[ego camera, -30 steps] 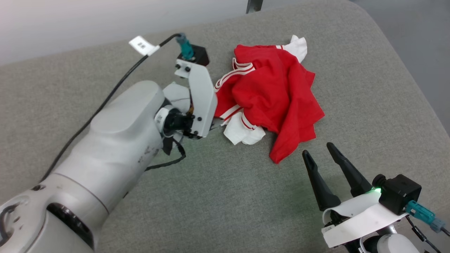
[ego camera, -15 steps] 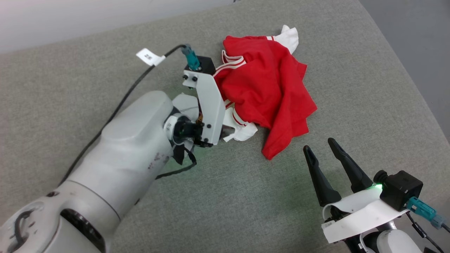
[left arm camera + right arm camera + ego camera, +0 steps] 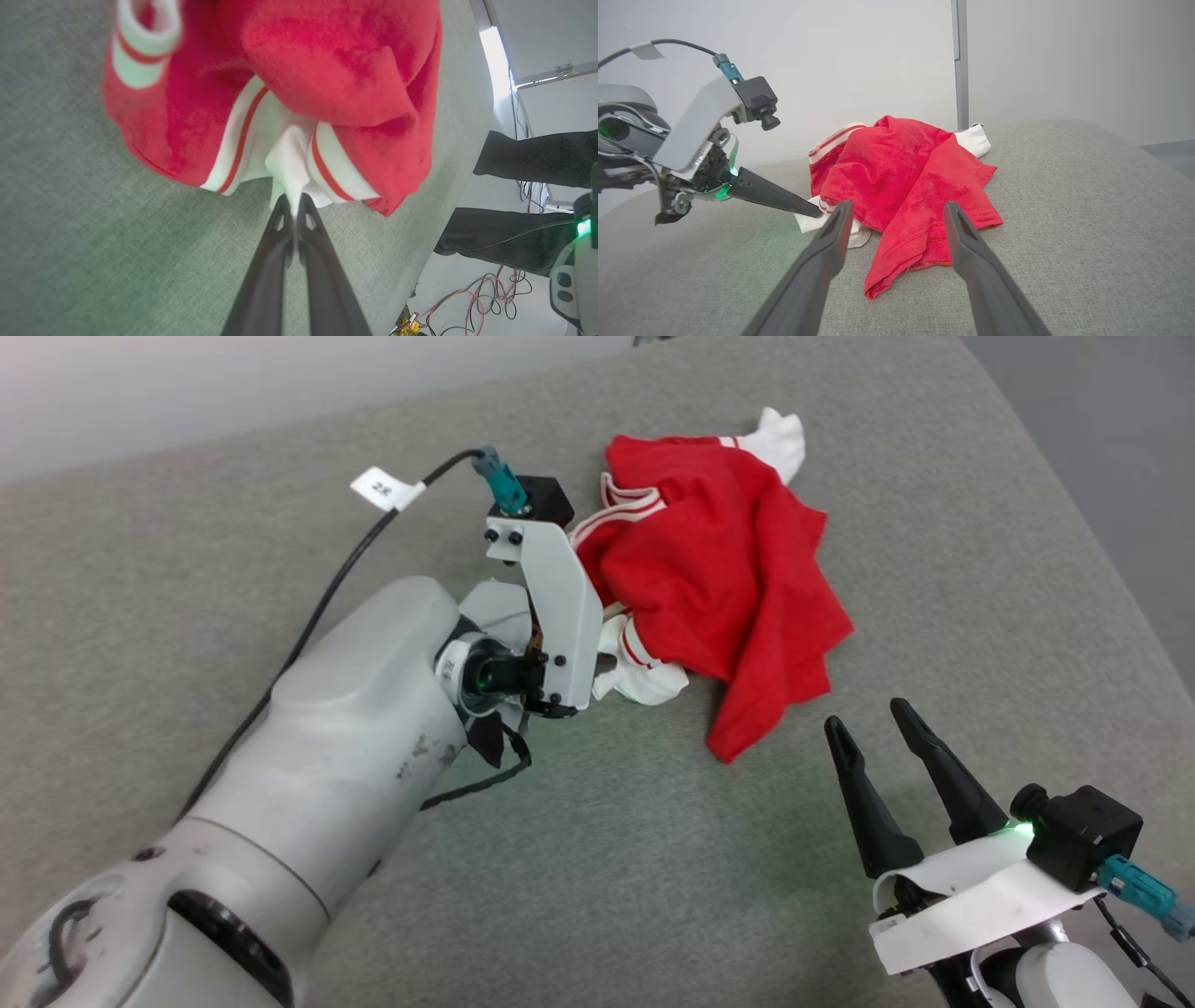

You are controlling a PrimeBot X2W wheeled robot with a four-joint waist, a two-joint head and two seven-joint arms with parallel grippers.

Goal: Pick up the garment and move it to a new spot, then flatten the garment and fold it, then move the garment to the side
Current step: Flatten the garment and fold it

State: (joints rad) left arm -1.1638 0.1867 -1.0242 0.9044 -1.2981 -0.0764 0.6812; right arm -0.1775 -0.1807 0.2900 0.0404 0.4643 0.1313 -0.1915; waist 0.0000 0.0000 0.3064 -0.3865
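Grey padded surface (image 3: 579, 859), rounded at its edges, carries the garment (image 3: 728, 579), a crumpled red heap with white striped sleeves. It lies toward 1 o'clock in the head view. The left hand (image 3: 293, 203) is closed, pinching a fold of white sleeve at the heap's 8 o'clock edge. The right hand (image 3: 864, 714) is open and empty, near the heap's 5 o'clock corner and not touching it.

The cloth looks light, soft and limp. It will likely sag and trail if lifted by one point, and so thin a pinch could slip. A hem, shoulder or sleeve edge seems the better hold, ideally one for each hand.

The left wrist view shows the pinch itself, white cloth squeezed between the fingertips, which the head view hides behind the wrist bracket (image 3: 551, 607). It also shows a person's dark trouser legs (image 3: 537, 158) and floor cables (image 3: 467, 298) at 3 to 4 o'clock. The right wrist view shows how high the heap stands, with a pale wall (image 3: 831, 70) behind.
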